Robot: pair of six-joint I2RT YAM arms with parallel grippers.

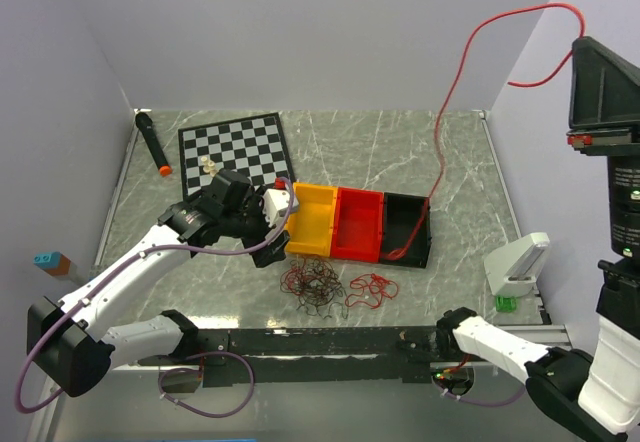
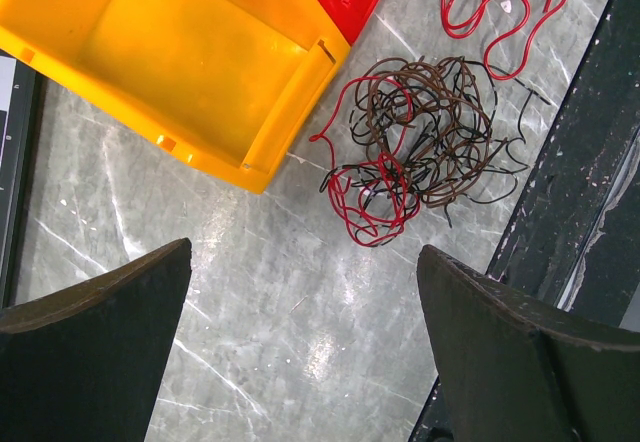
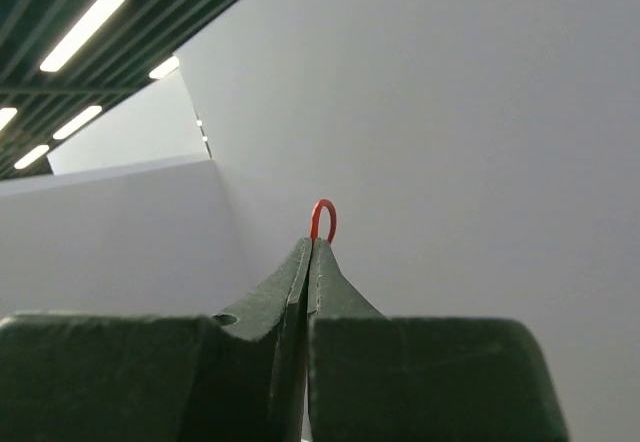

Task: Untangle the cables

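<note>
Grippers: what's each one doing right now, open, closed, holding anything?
Left gripper: open, holding nothing.
Right gripper: closed on a red cable.

Tangled cables [image 2: 425, 137], thin red and dark wires, clump flat on table [image 2: 250, 312] near yellow bin [image 2: 190, 62], separate red coil [image 2: 500, 7] alongside.

Top cam: high, from near edge, looks down on table [image 1: 400, 152]. Left wrist cam: close, faces down on cables [image 2: 420, 147] & yellow bin [image 2: 180, 52], both in top view too. Right wrist cam: tilted up at wall [image 3: 450, 112], red cable [image 3: 323, 202] close.
</note>
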